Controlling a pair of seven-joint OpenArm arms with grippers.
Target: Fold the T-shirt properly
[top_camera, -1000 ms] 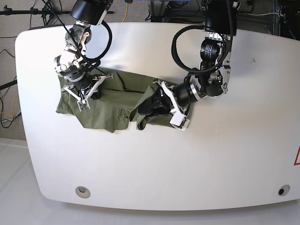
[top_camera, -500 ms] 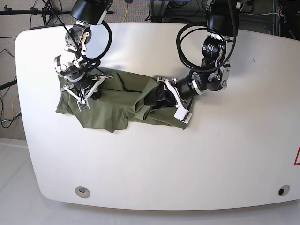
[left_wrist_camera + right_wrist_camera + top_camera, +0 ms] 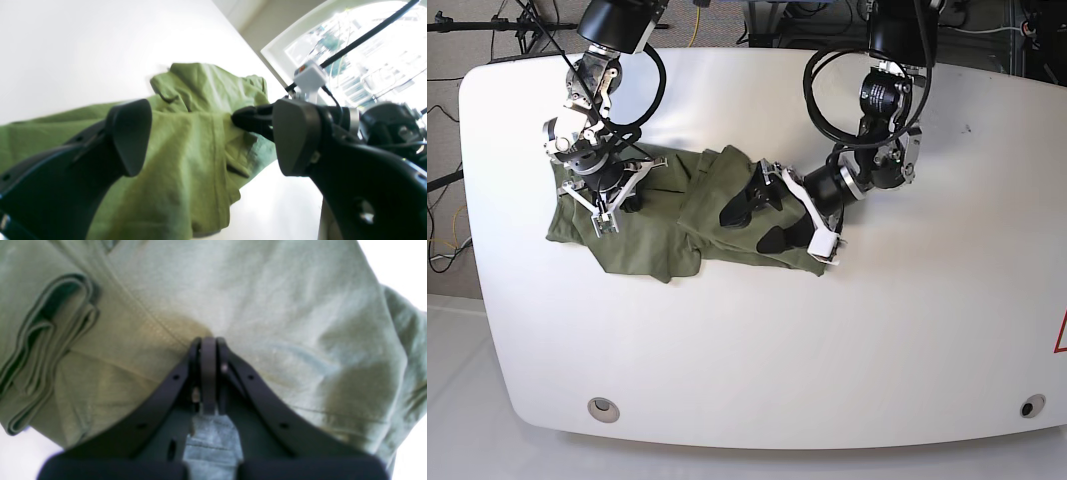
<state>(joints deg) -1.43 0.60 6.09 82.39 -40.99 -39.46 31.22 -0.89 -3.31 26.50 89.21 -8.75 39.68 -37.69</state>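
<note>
Left hand (image 3: 758, 213): your fingers (image 3: 130, 133) stood spread wide, released, with olive cloth showing between them and nothing pinched.
Left hand position: you hovered low over the right-hand part of the garment in the base view, dark pads angled toward the fabric.
Right hand (image 3: 610, 205): you had it clenched tight, pads pressed together; the wrist view showed the closed tips (image 3: 208, 346) pushed against the cloth at a stitched seam. Whether any fabric was caught between them, I couldn't tell.
Right hand position: you sat on the left part of the garment in the base view, well apart from the other hand.
T-shirt (image 3: 667, 225): olive-green, lying rumpled on the tabletop, between and under both hands.
T-shirt folds: a flap lay doubled over near the middle; in the right wrist view, stacked layered edges (image 3: 43, 336) showed off to the left of the closed tips.
Tabletop (image 3: 827, 350): white, rounded corners, with the shirt in its upper-left half in the base view.
Tabletop fittings: two small round inserts (image 3: 603, 407) sat near the front edge.
</note>
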